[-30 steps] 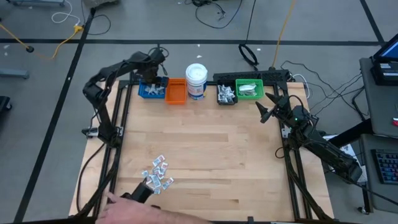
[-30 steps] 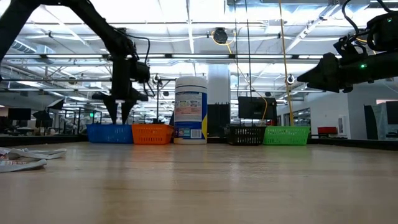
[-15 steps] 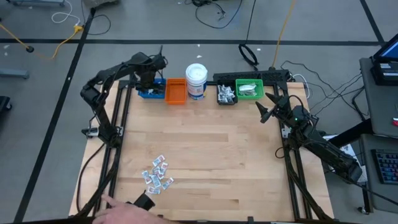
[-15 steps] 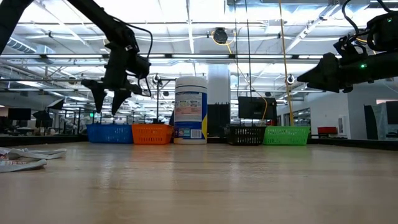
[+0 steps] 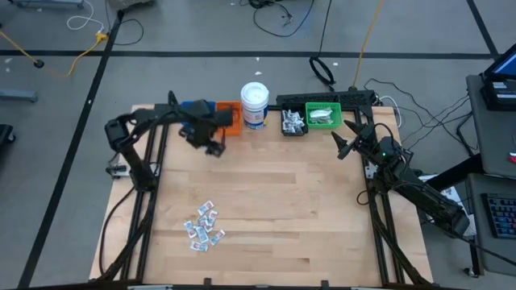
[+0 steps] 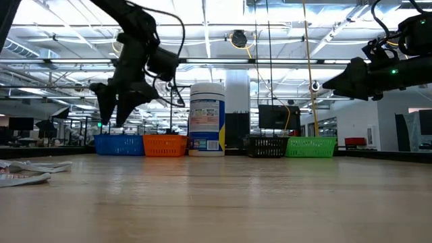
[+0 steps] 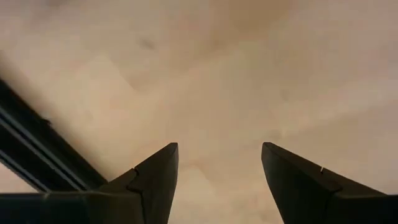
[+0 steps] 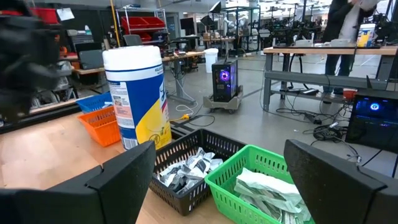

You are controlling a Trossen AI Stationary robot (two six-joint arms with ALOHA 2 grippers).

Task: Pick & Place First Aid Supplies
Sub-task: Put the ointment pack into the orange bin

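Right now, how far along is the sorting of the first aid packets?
Done: the black bin and green bin already hold packets. In hand: nothing; the left gripper is open and empty over bare wood, and the right gripper waits open near the green bin. Left: a cluster of small white and blue packets on the wooden table.

A light wooden bench [image 5: 282, 201] carries a far-edge row: blue bin [image 5: 193, 107], orange bin [image 5: 230, 117], white jar [image 5: 254, 103], black bin [image 5: 293, 122], green bin [image 5: 324, 116]. Small wrapped packets [image 5: 203, 226] lie scattered near the left front.
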